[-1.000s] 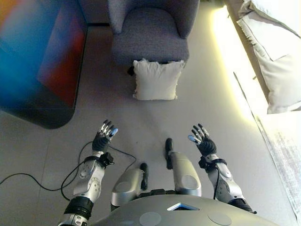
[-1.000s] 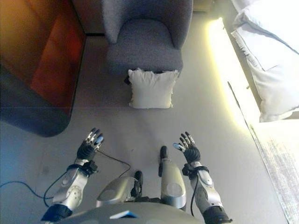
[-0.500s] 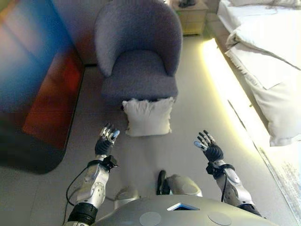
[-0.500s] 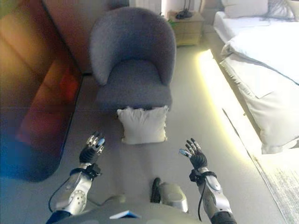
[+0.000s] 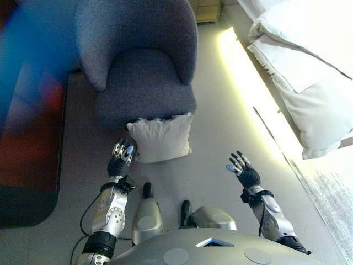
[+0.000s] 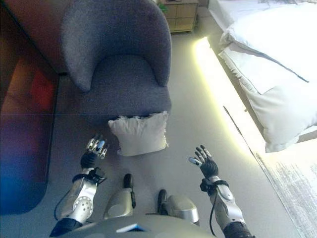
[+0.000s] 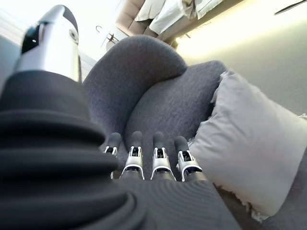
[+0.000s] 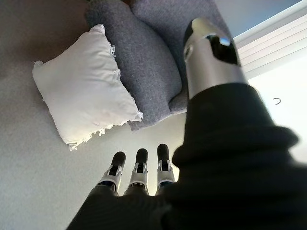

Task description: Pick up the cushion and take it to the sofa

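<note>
A white fringed cushion [image 5: 160, 138] leans on the floor against the front of a grey armchair [image 5: 142, 83]. It also shows in the left wrist view [image 7: 249, 143] and the right wrist view [image 8: 84, 93]. My left hand [image 5: 121, 160] is open, raised just left of the cushion's lower left corner, not touching it. My right hand [image 5: 242, 171] is open, raised to the right of the cushion and well apart from it. Both hands are empty.
A bed with white bedding [image 5: 309, 72] runs along the right, with a lit strip at its base [image 5: 248, 88]. A dark cabinet [image 5: 27, 127] stands at the left. A wooden nightstand [image 6: 178, 15] stands behind the armchair. A pale rug [image 5: 331, 193] lies at the lower right.
The camera has moved forward and tilted, so armchair and cushion sit closer. My left hand now reaches beside the cushion's left edge; my right hand stays raised and open.
</note>
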Robot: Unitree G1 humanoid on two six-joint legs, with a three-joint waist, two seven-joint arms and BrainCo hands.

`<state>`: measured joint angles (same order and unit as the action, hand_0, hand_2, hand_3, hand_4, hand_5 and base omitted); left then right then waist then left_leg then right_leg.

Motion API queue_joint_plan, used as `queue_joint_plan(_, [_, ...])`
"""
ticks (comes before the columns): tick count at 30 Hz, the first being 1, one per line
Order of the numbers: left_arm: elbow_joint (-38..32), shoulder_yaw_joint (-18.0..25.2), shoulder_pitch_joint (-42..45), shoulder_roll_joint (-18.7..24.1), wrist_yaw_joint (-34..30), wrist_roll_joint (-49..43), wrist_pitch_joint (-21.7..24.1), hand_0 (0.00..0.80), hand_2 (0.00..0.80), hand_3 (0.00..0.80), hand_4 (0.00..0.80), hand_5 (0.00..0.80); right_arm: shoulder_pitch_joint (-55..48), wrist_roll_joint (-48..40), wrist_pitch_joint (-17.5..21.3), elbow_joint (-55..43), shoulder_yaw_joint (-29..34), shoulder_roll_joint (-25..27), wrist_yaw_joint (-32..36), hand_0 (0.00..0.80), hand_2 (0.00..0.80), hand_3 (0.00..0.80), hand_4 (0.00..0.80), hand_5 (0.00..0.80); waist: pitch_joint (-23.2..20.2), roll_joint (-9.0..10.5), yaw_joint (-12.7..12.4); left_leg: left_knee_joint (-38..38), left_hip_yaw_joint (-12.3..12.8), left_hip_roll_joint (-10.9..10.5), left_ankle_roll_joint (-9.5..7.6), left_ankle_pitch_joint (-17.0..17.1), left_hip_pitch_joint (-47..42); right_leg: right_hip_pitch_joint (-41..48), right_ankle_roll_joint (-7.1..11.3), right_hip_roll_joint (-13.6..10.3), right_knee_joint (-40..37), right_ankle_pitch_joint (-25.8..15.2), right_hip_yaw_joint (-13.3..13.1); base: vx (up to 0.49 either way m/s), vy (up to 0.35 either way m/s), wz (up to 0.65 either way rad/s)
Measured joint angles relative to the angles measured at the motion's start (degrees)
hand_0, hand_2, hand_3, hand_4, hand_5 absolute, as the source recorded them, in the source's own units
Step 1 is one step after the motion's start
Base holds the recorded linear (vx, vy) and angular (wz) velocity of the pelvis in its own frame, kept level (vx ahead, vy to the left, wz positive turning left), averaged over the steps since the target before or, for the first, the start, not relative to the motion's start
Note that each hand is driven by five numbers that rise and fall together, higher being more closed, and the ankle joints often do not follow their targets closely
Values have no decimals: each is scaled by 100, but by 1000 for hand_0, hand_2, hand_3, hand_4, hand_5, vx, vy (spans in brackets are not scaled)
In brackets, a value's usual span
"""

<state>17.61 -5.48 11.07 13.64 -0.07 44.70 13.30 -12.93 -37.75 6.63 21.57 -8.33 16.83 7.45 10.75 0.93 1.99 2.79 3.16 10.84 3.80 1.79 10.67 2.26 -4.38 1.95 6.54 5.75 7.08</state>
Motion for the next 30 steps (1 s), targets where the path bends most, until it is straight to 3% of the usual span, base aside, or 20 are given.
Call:
queue_joint_plan(3, [121, -3, 0, -97, -4, 11, 92, 0, 0, 0, 0, 0, -117, 2, 2, -34, 97, 102, 123, 0, 0, 0, 0, 0, 34, -254, 19, -212, 229, 104, -16, -26, -163, 176, 448, -221, 226, 317, -129, 293, 223, -8])
queue_joint_plan(4, [153, -1, -22, -122, -4, 23, 128, 0, 0, 0, 0, 0, -139, 4, -1, -10, 87, 125, 145, 0, 0, 0, 0, 0, 45, -306, 4, -132, 344, 63, 92, 294, -232, 206, 614, -302, 365, 457, -251, 250, 230, -15])
queue_joint_plan(5, [155, 6, -6, -108, -4, 129, 161, 0, 0, 0, 0, 0, -180, 4, -1, -26, 46, 108, 171, 0, 0, 0, 0, 0, 19, -227, -4, -69, 442, -108, 57, 470, -300, 218, 752, -453, 417, 558, -506, 292, 246, -15])
queue_joint_plan(6, [154, 17, 4, -79, -5, 191, 195, 0, 0, 0, 0, 0, -173, 4, 0, -34, -13, 102, 175, 0, 0, 0, 0, 0, 7, -143, -22, -34, 457, -282, 18, 642, -307, 251, 851, -632, 396, 619, -599, 302, 233, -6])
queue_joint_plan(7, [159, 23, -20, 10, -8, 231, 206, 0, 0, 0, 0, 0, -125, 3, -1, -31, -61, 17, 147, 0, 0, 0, 0, 0, 18, 3, -69, 66, 484, -465, -66, 581, -290, 292, 924, -826, 362, 662, -648, 310, 229, 3])
queue_joint_plan(11, [155, 102, -234, 242, -69, 229, 208, 0, 0, 0, 0, 0, 56, 2, 1, -48, -142, -288, 77, 0, 0, 0, 0, 0, 53, 308, -311, 702, 611, -828, -289, 66, -181, 501, 1003, -1254, 257, 611, -648, 277, 182, 2])
queue_joint_plan(14, [146, 188, -269, 281, -125, 221, 196, 0, 0, 0, 0, 0, 350, 6, 62, -68, -164, -308, 14, 0, 0, 0, 0, 0, 53, 296, -466, 979, 629, -933, -380, -280, -208, 489, 1018, -1411, 593, 592, -596, 280, 234, -3])
queue_joint_plan(17, [147, 223, -247, 291, -156, 189, 107, 0, 0, 0, 0, 0, 491, 3, 170, -80, -119, -427, -140, 0, 0, 0, 0, 0, 40, 256, -479, 992, 672, -1055, -559, -436, -319, 35, 985, -1624, 1704, 580, -412, 235, 266, 3])
queue_joint_plan(20, [147, 221, -205, 299, -170, 100, 34, 0, 0, 0, 0, 0, 448, 4, 197, -97, -138, -552, -229, 0, 0, 0, 0, 0, 1, 190, -464, 986, 786, -1217, -759, -647, -556, -402, 613, -1931, 2779, 271, -273, 235, 173, -9])
queue_joint_plan(21, [145, 221, -176, 302, -196, 101, 18, 0, 0, 0, 0, 0, 362, 4, 197, -98, -139, -547, -224, 0, 0, 0, 0, 0, -37, 117, -456, 897, 811, -1224, -789, -676, -664, -515, 589, -1992, 2947, 188, -210, 206, 37, -22])
queue_joint_plan(25, [142, 220, -89, 439, -302, 104, 38, 0, 0, 0, 0, 0, 143, 3, 196, -126, -145, -535, -203, 0, 0, 0, 0, 0, -110, -5, -385, 528, 929, -1206, -835, -573, -924, -845, 852, -1999, 2227, 234, -162, 150, -67, -15])
queue_joint_plan(29, [146, 191, -91, 500, -335, 106, 109, 0, 0, 0, 0, 0, 198, -3, 197, -111, -191, -510, -172, 0, 0, 0, 0, 0, -83, 188, -260, 465, 1004, -1214, -778, -563, -928, -1286, 1433, -1930, 959, -212, -163, 192, -141, -8])
queue_joint_plan(30, [147, 193, -88, 500, -337, 106, 110, 0, 0, 0, 0, 0, 219, -10, 197, -101, -192, -509, -171, 0, 0, 0, 0, 0, -55, 253, -262, 435, 1002, -1219, -777, -626, -980, -1356, 1487, -1909, 681, -377, -161, 308, -123, -6])
